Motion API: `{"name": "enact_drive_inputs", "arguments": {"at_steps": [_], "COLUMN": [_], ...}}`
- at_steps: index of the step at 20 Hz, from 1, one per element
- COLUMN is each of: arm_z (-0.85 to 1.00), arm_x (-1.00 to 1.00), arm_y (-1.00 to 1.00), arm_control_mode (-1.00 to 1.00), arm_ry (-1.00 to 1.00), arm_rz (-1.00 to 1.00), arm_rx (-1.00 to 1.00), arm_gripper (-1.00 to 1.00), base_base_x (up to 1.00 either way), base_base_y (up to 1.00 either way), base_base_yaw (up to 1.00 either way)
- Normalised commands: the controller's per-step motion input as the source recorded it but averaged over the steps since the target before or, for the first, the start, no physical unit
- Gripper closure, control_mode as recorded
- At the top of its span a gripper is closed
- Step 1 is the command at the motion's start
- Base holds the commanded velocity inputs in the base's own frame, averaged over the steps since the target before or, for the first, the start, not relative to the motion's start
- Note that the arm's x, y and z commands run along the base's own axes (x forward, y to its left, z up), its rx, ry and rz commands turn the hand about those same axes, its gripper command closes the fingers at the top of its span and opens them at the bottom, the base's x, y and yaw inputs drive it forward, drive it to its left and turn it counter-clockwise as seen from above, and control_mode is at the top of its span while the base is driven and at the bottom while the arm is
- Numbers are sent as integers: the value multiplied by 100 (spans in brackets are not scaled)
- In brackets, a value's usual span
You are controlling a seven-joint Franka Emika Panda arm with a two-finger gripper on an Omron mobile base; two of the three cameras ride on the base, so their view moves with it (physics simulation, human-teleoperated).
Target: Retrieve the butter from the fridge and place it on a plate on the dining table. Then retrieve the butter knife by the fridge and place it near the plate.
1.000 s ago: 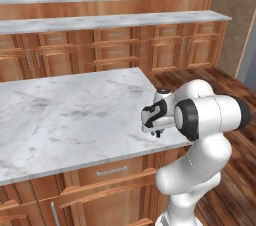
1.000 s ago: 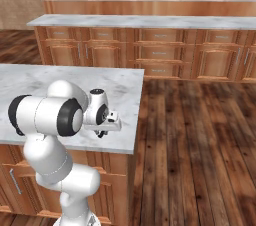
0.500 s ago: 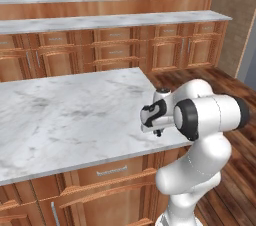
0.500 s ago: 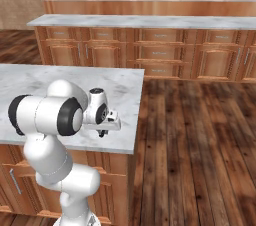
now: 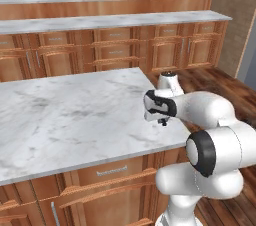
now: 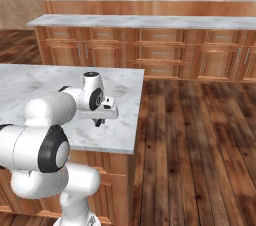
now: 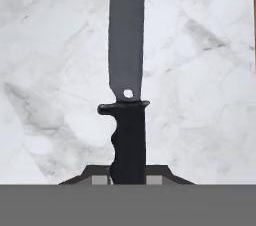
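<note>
- The marble counter (image 5: pixel 65 120) spreads across the left of the left base view; compared with a second ago the whole scene sits the same in frame, so the base has stayed put and the camera with it.
- The gripper (image 5: pixel 161 118) hangs low over the counter's right edge, and its claw has narrowed within the last second.
- In the hand view, the butter knife (image 7: pixel 127 95) stands with its black handle pinched between the jaws, grey blade pointing away over the marble.
- Judged from this, the knife is secured; carrying it to the plate remains.
</note>
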Motion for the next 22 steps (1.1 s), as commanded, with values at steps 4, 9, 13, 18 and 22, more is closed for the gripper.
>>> {"name": "enact_drive_inputs", "arguments": {"at_steps": [4, 9, 13, 18, 22], "arm_z": [100, 100, 80, 72, 29], "arm_x": [-69, -79, -88, -83, -49], "arm_y": [0, 0, 0, 0, 0], "arm_control_mode": [-100, -100, -100, -100, -100], "arm_ry": [0, -3, 0, 0, 3], "arm_rz": [0, 0, -1, -3, -7], "arm_rx": [0, 3, 14, 6, -12], "arm_gripper": [100, 100, 100, 100, 100], "base_base_x": [0, 0, 0, 0, 0], "base_base_y": [0, 0, 0, 0, 0], "base_base_yaw": [0, 0, 0, 0, 0]}}
